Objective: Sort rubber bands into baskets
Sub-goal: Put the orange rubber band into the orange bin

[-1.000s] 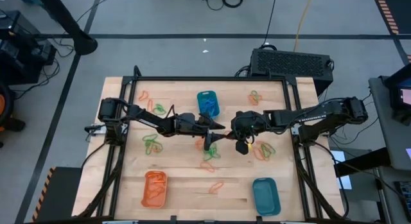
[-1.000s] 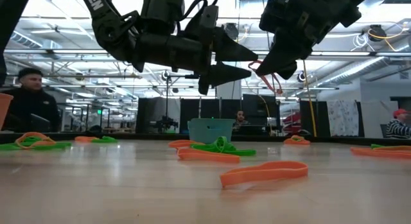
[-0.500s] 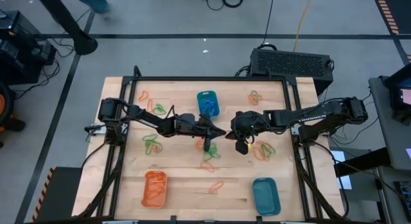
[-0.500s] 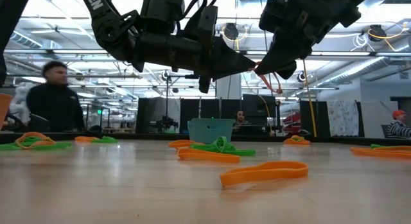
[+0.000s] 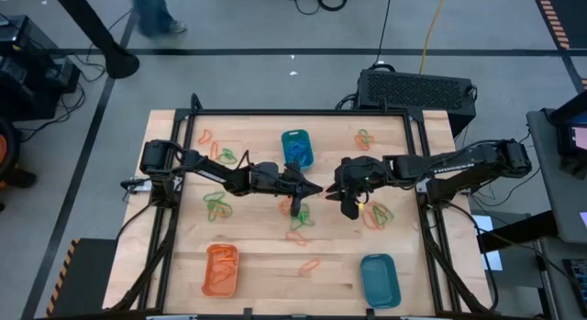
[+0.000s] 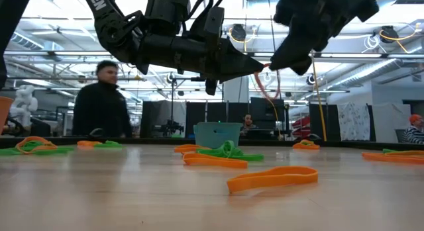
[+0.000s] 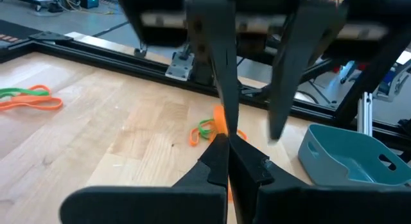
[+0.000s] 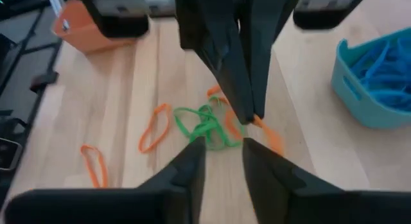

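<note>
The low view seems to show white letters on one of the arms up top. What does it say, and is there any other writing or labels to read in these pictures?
"EN" (cut off at the frame's top): white letters on the left arm, low view.
Monitor at the high view's right edge: glowing, too small to read.
Baskets and rubber bands: no lettering visible.

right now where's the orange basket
In the high view the orange basket sits at the table's near-left corner, beside the left arm's side, apart from both tools.

pale matt wood table [image 5: 257,256]
</note>
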Tool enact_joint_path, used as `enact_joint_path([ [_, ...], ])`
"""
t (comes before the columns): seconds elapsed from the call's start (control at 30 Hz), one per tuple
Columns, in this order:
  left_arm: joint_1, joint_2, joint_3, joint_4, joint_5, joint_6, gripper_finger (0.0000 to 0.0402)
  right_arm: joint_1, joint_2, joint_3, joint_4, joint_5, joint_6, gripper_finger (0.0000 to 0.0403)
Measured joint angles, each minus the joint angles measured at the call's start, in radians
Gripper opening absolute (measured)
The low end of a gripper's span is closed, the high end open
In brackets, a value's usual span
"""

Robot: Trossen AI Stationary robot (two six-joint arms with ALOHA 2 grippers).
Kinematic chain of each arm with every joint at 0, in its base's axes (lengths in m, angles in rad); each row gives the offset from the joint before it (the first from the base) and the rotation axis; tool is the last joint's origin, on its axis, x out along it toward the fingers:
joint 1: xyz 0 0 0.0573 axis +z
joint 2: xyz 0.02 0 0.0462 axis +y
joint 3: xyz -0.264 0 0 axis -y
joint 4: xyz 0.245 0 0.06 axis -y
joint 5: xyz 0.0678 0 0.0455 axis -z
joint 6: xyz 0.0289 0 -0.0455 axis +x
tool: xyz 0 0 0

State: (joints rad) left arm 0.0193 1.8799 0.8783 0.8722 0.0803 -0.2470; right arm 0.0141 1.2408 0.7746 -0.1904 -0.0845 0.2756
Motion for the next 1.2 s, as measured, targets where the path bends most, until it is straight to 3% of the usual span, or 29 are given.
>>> enact_joint_path([
  [0.17, 0.0, -0.038, 0.0, -0.077, 0.021, 0.002, 0.0002, -0.001, -0.096, 0.0, -0.054, -0.044, 0.001, 0.015],
  [0.27, -0.019, -0.113, 0.0, -0.237, 0.063, 0.002, 0.0002, 0.018, -0.141, 0.0, -0.076, -0.103, 0.0, 0.0166],
  [0.5, -0.182, -0.358, 0.0, -0.704, 0.14, -0.043, 0.0002, 0.091, -0.158, 0.0, -0.061, -0.097, -0.05, 0.0173],
  [0.7, -0.409, -0.53, 0.0, -1.089, 0.094, -0.316, 0.0002, 0.133, -0.13, 0.0, -0.035, -0.011, -0.065, 0.0173],
  [0.93, -0.653, -0.554, 0.0, -1.244, -0.041, -0.615, 0.0001, 0.145, -0.092, 0.0, 0.014, 0.006, -0.108, 0.0173],
  [1.2, -0.764, -0.526, -0.002, -1.418, -0.108, -0.944, 0.0001, 0.145, -0.09, 0.0, 0.029, 0.007, -0.13, 0.0173],
])
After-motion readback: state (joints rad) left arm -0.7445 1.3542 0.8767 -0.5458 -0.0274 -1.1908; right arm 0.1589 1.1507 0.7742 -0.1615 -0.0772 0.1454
